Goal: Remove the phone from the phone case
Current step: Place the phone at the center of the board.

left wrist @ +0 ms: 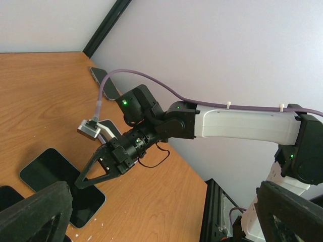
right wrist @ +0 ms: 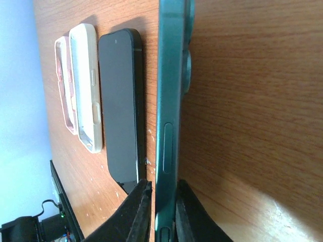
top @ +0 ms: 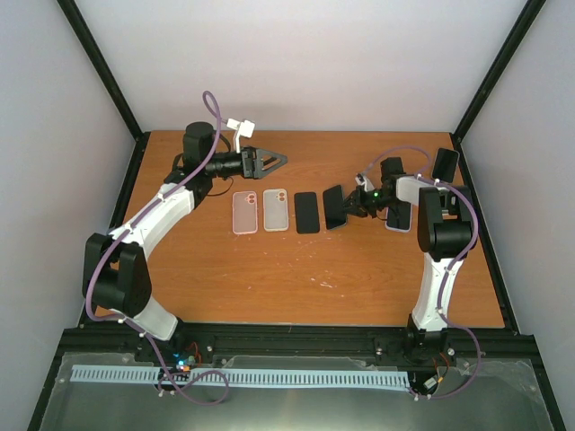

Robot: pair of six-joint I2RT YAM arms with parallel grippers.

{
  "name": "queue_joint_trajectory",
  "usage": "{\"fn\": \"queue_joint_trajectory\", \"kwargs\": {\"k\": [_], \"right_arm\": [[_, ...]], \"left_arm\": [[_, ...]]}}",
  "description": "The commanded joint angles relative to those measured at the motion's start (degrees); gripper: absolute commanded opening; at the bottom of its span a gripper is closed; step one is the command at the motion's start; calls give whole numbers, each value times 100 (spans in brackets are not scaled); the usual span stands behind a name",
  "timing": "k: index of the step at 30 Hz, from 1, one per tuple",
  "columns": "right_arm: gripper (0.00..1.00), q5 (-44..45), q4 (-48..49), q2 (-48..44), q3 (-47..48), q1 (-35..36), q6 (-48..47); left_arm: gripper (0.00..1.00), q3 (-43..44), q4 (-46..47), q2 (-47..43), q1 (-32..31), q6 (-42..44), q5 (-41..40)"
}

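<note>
Seen from above: wooden table (top: 359,287) with a row laid flat at its middle, reading left to right as pink case (top: 244,213), cream case (top: 275,210), both empty, then a bare black phone (top: 307,212).

Just right of that row, tilted up on its long edge: a dark green phone (top: 335,206), out of any case, pinched by the right end effector (top: 346,213). In the right wrist view, clamped narrowly on the phone's near end (right wrist: 169,101), one finger (right wrist: 136,206) on each flat face. Cannot tell whether the lower edge touches the wood.

Left end effector (top: 274,160) spread wide, holding nothing, hovering well behind the cases.

Partly hidden under the right arm: a lavender-edged phone (top: 400,218), possibly in its case.

Likely step: setting down a phone already freed. Next move calls for tipping it flat beside the black phone without overlapping it, then opening and backing away cleanly.
</note>
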Motion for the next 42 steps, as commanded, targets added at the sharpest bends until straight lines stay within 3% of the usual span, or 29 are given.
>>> {"fn": "queue_joint_trajectory", "kwargs": {"k": [1, 10, 13, 27, 36, 42], "right_arm": [[20, -28, -16, 56, 170, -34, 8], [46, 236, -132, -188, 80, -32, -54], [49, 355, -205, -316, 28, -34, -115], [99, 1392, -666, -1346, -84, -34, -537], [100, 2758, -1095, -2413, -201, -34, -938], [100, 4238, -1318, -2822, -260, -42, -840]], "left_arm": [[100, 238, 90, 88, 34, -121, 64], [100, 235, 141, 159, 59, -199, 108], [100, 192, 177, 157, 59, -219, 108], [100, 35, 211, -43, 86, -187, 8], [100, -107, 224, -273, 104, -138, -102], [100, -149, 224, -377, 104, -140, -113]]}}
